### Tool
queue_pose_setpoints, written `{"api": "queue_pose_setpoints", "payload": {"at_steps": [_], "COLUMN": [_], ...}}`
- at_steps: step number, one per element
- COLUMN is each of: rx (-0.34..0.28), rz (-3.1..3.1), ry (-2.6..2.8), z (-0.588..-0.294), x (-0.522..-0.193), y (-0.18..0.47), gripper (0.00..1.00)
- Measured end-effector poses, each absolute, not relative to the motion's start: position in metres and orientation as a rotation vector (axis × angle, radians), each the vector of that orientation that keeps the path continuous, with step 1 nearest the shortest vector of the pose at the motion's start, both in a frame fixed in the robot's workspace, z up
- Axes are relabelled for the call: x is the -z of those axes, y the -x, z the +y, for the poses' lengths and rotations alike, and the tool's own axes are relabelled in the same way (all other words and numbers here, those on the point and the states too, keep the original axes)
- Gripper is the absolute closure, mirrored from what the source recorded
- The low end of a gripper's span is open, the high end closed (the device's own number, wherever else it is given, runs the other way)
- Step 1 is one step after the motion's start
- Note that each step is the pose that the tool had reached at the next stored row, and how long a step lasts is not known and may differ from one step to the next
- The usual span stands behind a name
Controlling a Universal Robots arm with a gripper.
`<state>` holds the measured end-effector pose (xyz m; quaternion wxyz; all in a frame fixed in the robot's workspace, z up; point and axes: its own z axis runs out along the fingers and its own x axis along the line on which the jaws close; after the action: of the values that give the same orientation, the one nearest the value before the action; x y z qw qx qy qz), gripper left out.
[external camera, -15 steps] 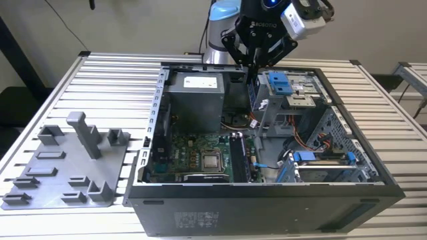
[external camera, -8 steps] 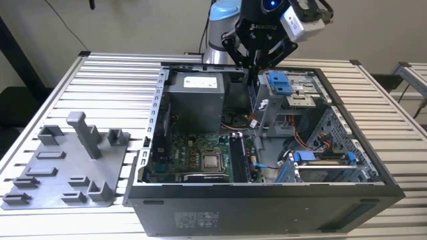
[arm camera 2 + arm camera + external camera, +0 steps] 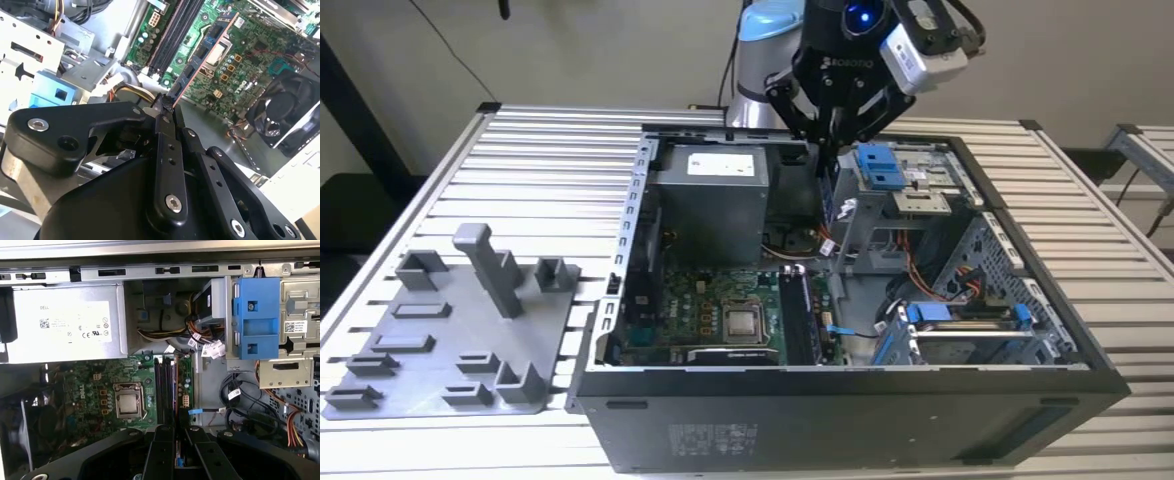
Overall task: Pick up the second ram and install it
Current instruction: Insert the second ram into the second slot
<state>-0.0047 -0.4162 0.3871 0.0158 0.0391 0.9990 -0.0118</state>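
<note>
My gripper (image 3: 829, 138) hangs over the back half of the open computer case, shut on the second ram (image 3: 206, 47). This is a thin dark-blue stick that juts from between the fingers toward the green motherboard (image 3: 250, 55). In the first wrist view the ram (image 3: 176, 402) shows edge-on, in line with the black memory slots (image 3: 165, 390) beside the square silver chip (image 3: 129, 402). In the exterior view the stick (image 3: 826, 175) points down well above the slots (image 3: 798, 315). The gripper (image 3: 176, 440) grips one end of it.
A grey power supply (image 3: 710, 200) stands at the exterior view's left of the gripper. A blue drive bracket (image 3: 881, 165) and metal drive cage (image 3: 974, 250) with loose cables are on the right. A grey tray with upright posts (image 3: 454, 340) lies on the slatted table outside the case.
</note>
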Motion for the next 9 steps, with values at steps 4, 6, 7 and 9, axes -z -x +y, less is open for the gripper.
{"api": "queue_pose_setpoints", "payload": {"at_steps": [4, 6, 7, 9], "rx": [0.036, 0.036, 0.037, 0.037], "rz": [3.108, 3.109, 3.109, 3.109], "ry": [-0.121, -0.121, -0.122, -0.122], "z": [-0.4162, -0.4162, -0.4162, -0.4162], "x": [-0.3838, -0.382, -0.3812, -0.3797], "y": [0.0015, 0.0006, 0.0004, 0.0003], "gripper": [0.86, 0.86, 0.86, 0.86]}}
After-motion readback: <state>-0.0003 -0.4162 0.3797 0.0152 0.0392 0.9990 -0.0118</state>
